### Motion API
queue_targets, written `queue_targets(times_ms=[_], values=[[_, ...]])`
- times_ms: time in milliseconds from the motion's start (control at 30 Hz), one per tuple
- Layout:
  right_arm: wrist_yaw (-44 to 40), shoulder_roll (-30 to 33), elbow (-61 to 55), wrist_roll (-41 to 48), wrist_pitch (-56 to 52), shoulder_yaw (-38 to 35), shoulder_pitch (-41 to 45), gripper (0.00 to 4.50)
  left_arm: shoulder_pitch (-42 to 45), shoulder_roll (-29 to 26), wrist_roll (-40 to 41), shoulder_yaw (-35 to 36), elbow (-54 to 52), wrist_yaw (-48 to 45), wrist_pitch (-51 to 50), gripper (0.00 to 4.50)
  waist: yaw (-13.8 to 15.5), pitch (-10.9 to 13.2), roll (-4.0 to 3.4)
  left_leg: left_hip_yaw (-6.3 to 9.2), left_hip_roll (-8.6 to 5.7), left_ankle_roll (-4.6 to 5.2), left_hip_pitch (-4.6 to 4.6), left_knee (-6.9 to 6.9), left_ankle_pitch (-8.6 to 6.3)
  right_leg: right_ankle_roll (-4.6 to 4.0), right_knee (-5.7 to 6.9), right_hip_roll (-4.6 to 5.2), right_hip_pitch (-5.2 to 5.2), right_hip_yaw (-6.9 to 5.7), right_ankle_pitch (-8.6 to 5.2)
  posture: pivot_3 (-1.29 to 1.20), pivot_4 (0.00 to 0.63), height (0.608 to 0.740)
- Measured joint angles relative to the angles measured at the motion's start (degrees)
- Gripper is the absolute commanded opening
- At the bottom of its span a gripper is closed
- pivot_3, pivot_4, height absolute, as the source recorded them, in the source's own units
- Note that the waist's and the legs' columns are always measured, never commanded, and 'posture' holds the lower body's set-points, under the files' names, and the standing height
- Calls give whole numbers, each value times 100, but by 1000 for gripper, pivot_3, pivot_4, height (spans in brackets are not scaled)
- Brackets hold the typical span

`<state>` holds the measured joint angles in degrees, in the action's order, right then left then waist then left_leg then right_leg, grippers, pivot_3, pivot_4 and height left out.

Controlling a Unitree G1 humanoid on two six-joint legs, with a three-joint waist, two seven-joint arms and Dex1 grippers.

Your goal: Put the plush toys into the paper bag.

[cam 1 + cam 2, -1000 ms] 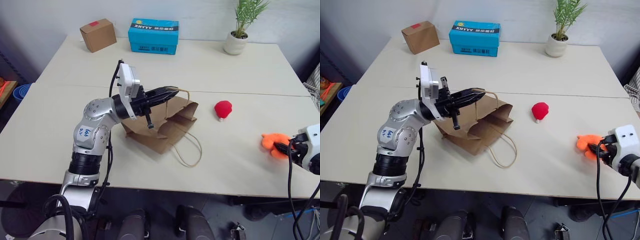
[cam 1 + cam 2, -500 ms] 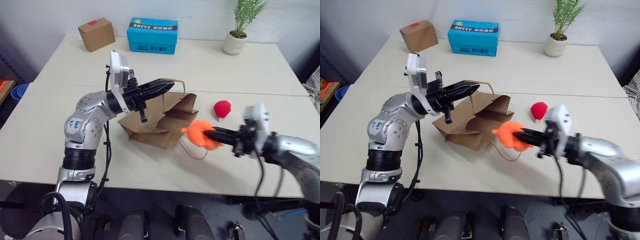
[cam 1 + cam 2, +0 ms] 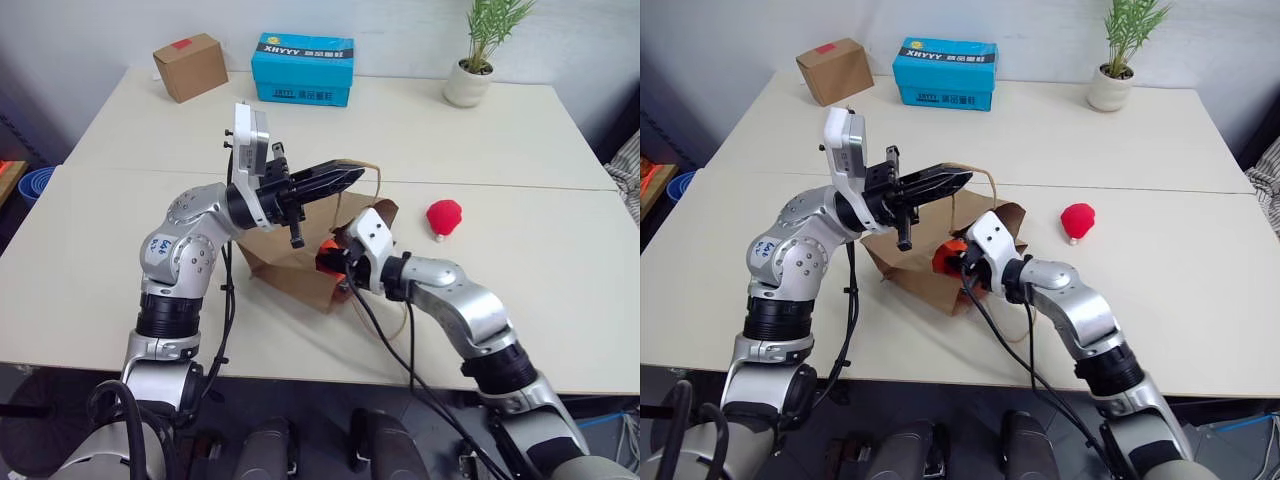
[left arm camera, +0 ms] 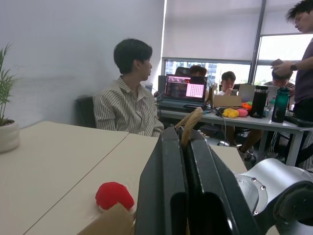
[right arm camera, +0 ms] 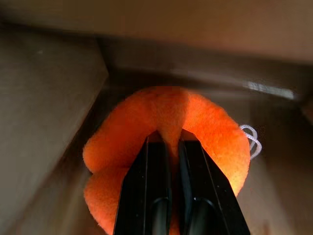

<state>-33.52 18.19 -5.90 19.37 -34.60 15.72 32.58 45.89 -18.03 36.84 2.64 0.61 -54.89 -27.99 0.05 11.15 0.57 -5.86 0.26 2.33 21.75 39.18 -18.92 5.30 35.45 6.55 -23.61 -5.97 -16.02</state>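
1. The left gripper is clamped on one twisted handle of the paper bag, lifting it so the mouth stands open toward the other arm.
2. The right gripper is pinched tight on the orange plush toy, and brown paper walls surround the toy in the right wrist view, so it is inside the mouth of the bag. Whether it rests on the bag's floor I cannot tell.
3. My reading: the hold is kept so the toy goes deep enough not to roll back out once let go.
4. The red plush toy lies on the bench, apart from the bag on the robot's right, not yet picked.
5. At the far edge stand a cardboard box, a blue box and a potted plant, all well clear.
6. The bag's loose second handle trails near the right forearm and could snag on withdrawal.
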Motion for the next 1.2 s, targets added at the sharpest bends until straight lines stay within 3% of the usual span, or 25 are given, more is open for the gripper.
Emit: queue_targets(times_ms=[33,233,400,600,833,967,1200], values=[[-16,-13,2,-4,56,-37,-2,581,0,0,-1,0,0,2,16,0,-6,0,0,1,-2,0,1,0,0,0,0,1,0,0,0,0,150,740],[-518,424,-273,120,301,-452,-247,2667,-12,-43,-13,30,5,17,105,0,-9,0,0,10,-2,1,4,0,0,0,-3,3,1,1,0,0,150,740],[-1290,1065,-968,876,575,-1510,-1143,4460,-84,-136,-41,73,13,26,179,0,24,0,0,30,-6,2,17,0,0,0,-14,3,3,1,0,0,150,740],[-1413,1788,-1141,1490,575,-3397,-2522,4487,-186,-223,-125,77,-14,83,267,0,118,0,0,32,-10,9,23,0,3,5,-19,6,4,1,3,0,150,740],[-1082,1780,-633,823,1662,-4518,-3986,4487,-343,-325,-132,104,-102,229,305,0,128,0,0,28,-16,14,19,0,7,11,-16,5,7,2,6,0,150,740],[-889,1779,-367,477,1925,-4244,-3507,4487,-366,-316,-150,79,-125,268,320,0,23,0,0,-3,-11,12,-25,-2,7,12,-14,9,23,13,7,0,150,740],[-502,1708,980,-67,1416,-2887,-1098,4487,-315,-242,-290,-76,-168,278,400,0,-16,4,-8,-3,13,-11,-27,-6,9,-8,12,12,14,23,-4,0,150,740]])
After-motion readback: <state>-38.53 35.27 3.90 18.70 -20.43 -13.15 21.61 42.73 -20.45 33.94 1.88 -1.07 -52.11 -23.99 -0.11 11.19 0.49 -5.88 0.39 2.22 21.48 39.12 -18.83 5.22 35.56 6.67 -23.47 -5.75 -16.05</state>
